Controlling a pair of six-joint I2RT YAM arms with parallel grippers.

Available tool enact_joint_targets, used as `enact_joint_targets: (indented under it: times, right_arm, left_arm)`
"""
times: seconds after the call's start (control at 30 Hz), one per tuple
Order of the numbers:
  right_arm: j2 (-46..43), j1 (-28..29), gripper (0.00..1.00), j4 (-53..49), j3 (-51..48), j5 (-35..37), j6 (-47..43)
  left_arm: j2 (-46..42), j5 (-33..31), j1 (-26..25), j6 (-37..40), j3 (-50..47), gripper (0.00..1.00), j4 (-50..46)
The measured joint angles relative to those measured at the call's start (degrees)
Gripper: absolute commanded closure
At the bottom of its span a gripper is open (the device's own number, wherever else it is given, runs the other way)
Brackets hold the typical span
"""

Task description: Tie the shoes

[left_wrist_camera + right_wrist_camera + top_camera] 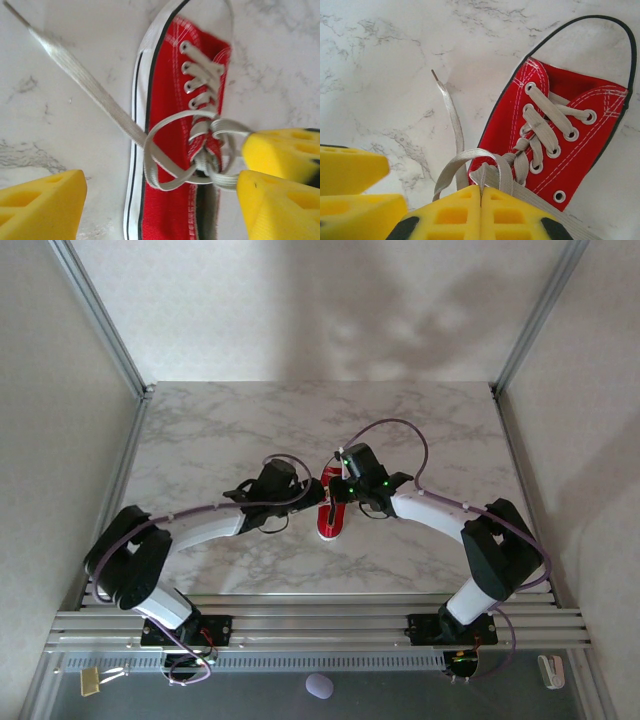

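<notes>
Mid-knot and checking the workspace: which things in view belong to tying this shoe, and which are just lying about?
Part of the job: red sneaker; white laces; left end effector, open; right end effector, shut on the laces.
Lying about: small purple object; white clip-like item; tan item, all on the near side of the mounting rail.
</notes>
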Motion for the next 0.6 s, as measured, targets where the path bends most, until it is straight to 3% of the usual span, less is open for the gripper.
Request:
enact_joint_targets:
  times: [0.1,0.3,0.53,0.6]
  right_arm:
    - [-0.07,0.15,1.00,0.07,0.00,0.02,0.00]
    - [-0.13,0.70,1.00,0.04,0.00,0.09,0.00]
    - [-0.13,1.27,1.00,-0.37,0.00,1.57,0.02]
    - [-0.13,1.29,1.00,-0.44,0.00,1.81,0.02]
  left_arm:
    - [-1.90,-1.33,0.33,1.51,-0.15,0.43,-0.22]
    - [-1.38,-0.20,2.25,3.21,-0.17,0.44,-0.07]
    - [4.37,4.48,4.50,3.39,-0.20,0.80,2.05]
    - [4.85,4.63,4.46,3.26,-0.61,0.85,1.97]
